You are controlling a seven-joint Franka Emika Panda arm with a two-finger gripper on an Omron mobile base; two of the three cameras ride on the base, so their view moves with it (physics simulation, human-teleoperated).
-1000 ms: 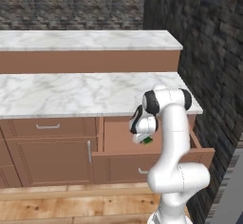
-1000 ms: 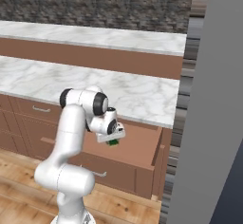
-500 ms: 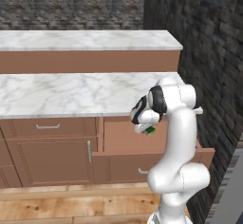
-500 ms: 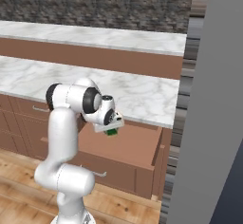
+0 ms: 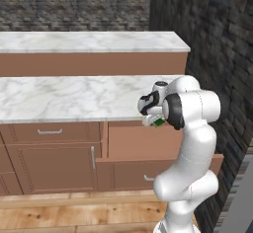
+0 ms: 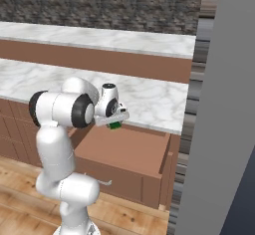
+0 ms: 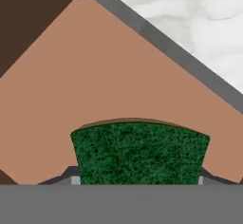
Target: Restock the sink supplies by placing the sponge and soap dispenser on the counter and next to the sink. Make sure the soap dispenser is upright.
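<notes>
Tool: closed on the sponge, which sits clamped between both fingers.
Sponge: green block in the tool, held above the open drawer, just below the front edge of the desk.
Open drawer: pulled out from the brown cabinets, directly under the tool.
Desk: white veined marble top; its edge runs just beside the tool, and a second, higher marble top lies behind it.
</notes>
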